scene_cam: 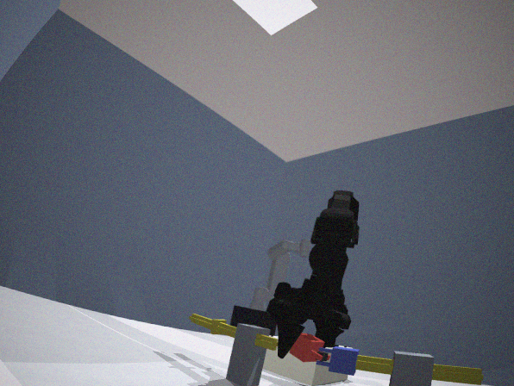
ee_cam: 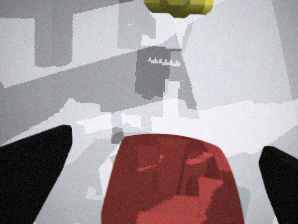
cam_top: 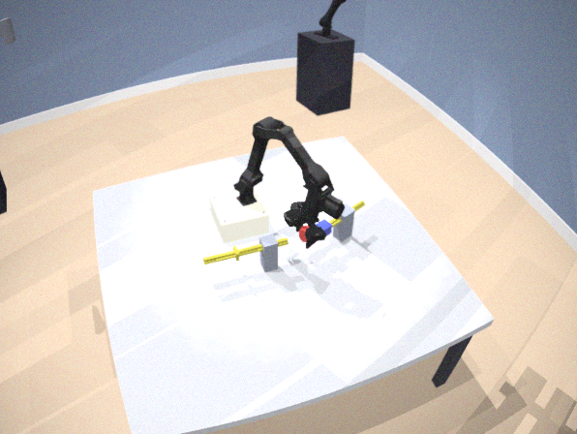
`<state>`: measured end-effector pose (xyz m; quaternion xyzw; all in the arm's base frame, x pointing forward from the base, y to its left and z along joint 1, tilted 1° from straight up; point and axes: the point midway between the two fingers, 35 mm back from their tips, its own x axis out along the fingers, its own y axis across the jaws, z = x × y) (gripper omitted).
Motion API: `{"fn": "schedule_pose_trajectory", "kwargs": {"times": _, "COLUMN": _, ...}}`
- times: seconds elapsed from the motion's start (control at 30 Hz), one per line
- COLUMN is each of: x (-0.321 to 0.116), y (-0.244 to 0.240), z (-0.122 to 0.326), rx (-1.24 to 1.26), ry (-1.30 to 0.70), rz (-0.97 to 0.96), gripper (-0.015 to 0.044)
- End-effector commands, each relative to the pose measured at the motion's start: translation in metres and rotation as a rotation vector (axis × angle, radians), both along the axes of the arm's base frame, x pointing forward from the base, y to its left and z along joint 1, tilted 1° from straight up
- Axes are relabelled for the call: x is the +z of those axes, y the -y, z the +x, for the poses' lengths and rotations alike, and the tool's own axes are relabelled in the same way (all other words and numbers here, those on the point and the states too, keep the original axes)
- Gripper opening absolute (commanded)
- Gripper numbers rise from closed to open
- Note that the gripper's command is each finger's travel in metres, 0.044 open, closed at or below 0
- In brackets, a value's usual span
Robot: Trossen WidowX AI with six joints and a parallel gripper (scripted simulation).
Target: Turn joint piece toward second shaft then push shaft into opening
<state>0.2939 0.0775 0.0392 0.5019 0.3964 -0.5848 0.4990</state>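
The red joint piece (cam_top: 303, 233) (scene_cam: 307, 347) (ee_cam: 170, 180) hangs on hinges from a blue yoke (cam_top: 325, 227) (scene_cam: 344, 361) on the end of the fixed yellow shaft (cam_top: 358, 206) (scene_cam: 457, 372). The second yellow shaft (cam_top: 218, 259) (scene_cam: 266, 341) (ee_cam: 178, 6) passes through its block (cam_top: 269, 254) (scene_cam: 247, 355). Its near end stands apart from the red piece. My gripper (cam_top: 306, 234) (scene_cam: 305, 350) (ee_cam: 166, 144) is open, with one finger on each side of the red piece. The wrist view shows a gap at both sides. Its opening cannot be made out clearly.
The fixed shaft's grey block (cam_top: 344, 228) (scene_cam: 411, 368) stands beyond the blue yoke. A collar (cam_top: 236, 253) sticks out from the second shaft. The arm's cream base box (cam_top: 244, 225) stands behind the shafts on the white table (cam_top: 218, 358).
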Motion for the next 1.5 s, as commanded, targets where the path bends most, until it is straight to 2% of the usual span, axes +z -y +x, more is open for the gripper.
{"fn": "schedule_pose_trajectory", "kwargs": {"times": 0.0, "x": -0.0079, "y": 0.0012, "z": -0.001, "rx": 0.0, "ry": -0.005, "rz": 0.002, "gripper": 0.044}}
{"fn": "schedule_pose_trajectory", "kwargs": {"times": 0.17, "x": -0.0134, "y": 0.0022, "z": -0.0012, "rx": -0.001, "ry": -0.005, "rz": 0.002, "gripper": 0.044}}
{"fn": "schedule_pose_trajectory", "kwargs": {"times": 0.5, "x": -0.0134, "y": 0.0022, "z": -0.0012, "rx": -0.001, "ry": -0.005, "rz": 0.002, "gripper": 0.0182}}
{"fn": "schedule_pose_trajectory", "kwargs": {"times": 1.47, "x": -0.0134, "y": 0.0022, "z": -0.0012, "rx": -0.001, "ry": -0.005, "rz": 0.002, "gripper": 0.0182}}
